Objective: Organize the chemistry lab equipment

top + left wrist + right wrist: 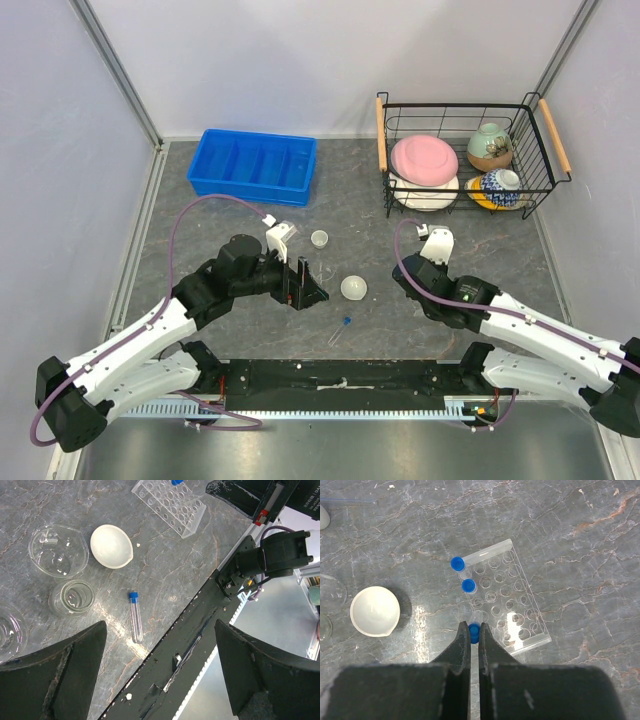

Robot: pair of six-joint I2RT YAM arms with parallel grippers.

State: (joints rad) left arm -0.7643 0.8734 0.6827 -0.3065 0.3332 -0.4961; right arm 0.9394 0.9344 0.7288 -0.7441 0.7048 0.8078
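The loose tube [135, 620], clear with a blue cap, lies flat on the bench [175, 570], near the front edge and between the two arms. In the top view it [341, 329] is a little to the right of the left gripper [303, 280] and closer to the arm bases. It is well apart from the right arm.

In the left wrist view the left gripper [160, 627] hangs above the bench with its fingers spread wide and nothing between them. The tube lies ahead of the fingers, towards the left-hand one and not in the middle of the gap. Its long axis runs almost straight away from the camera, cap at the far end, so it crosses the line from finger to finger. I judge that the closing fingers would meet its sides, once the gripper is centred over it and lowered.

The right gripper [474, 626] is clenched on the cap of another tube [474, 631] at the near edge of the clear rack [512, 605]. So the left arm is both nearer and free.
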